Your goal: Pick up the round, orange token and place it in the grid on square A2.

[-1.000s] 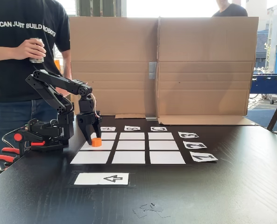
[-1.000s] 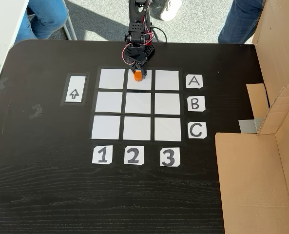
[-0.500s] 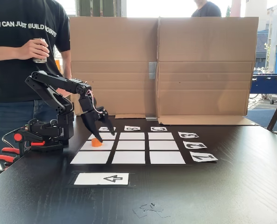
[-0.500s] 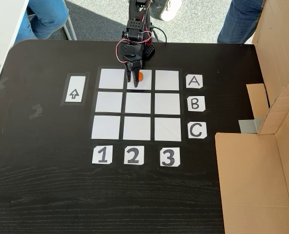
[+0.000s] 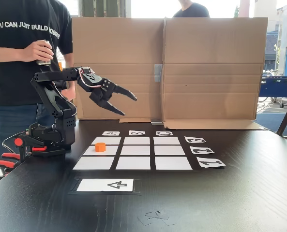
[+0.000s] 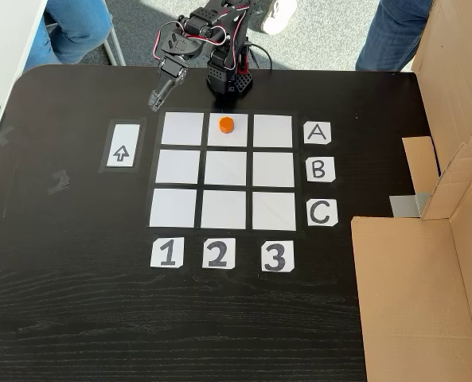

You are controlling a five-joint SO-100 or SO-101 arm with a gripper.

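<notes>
Orange token: the round, orange token (image 6: 226, 124) sits alone on a white cell, well below and apart from the fingers (image 5: 126, 93).
Cell: square A2 (image 6: 227, 131), row lettered A, column above the 2, judged from the cards in the top-down fixed view.
Grid: the grid (image 6: 226, 169), other eight cells blank.
Gripper: the gripper (image 5: 127, 102) is raised off the table, fingers spread apart, holding nothing.
Progress: placing looks done; judged left, only parking the arm.
Background: cardboard wall (image 5: 211, 67) behind; a person (image 5: 22, 48) beside the arm base.
</notes>
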